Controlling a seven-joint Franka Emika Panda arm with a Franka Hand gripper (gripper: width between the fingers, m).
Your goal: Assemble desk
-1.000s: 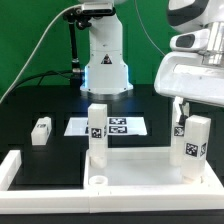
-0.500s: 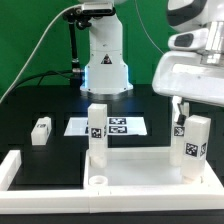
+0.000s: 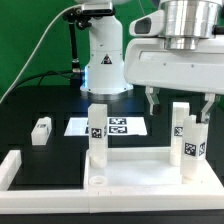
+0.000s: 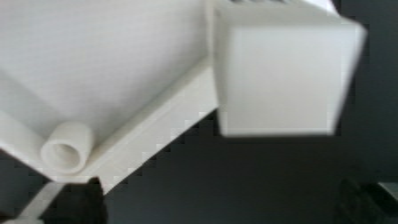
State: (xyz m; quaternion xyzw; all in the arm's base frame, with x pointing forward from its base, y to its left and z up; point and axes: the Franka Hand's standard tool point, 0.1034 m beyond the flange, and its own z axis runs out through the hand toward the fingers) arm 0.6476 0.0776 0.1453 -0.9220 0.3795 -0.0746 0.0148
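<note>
Your hand [image 3: 180,106], fingers apart, hangs above the upright legs [image 3: 190,148] at the exterior view's right of the desk top [image 3: 135,166], on the bench [image 3: 30,105]. Its upper part is cut off; wrist view blurred.

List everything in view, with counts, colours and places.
Top: one, white, front of table.
Upright legs: three, white, on the top; one at exterior view's left, two at its right.
Loose leg: one, white, lying on table, exterior view's left.
Marker board: one, white with black tags, behind the top.
Border bars: white, front and left edges; count unclear.
Table: one, black.
Arm base: one, white, at back.
Tool: one, white, open, above the right legs.
</note>
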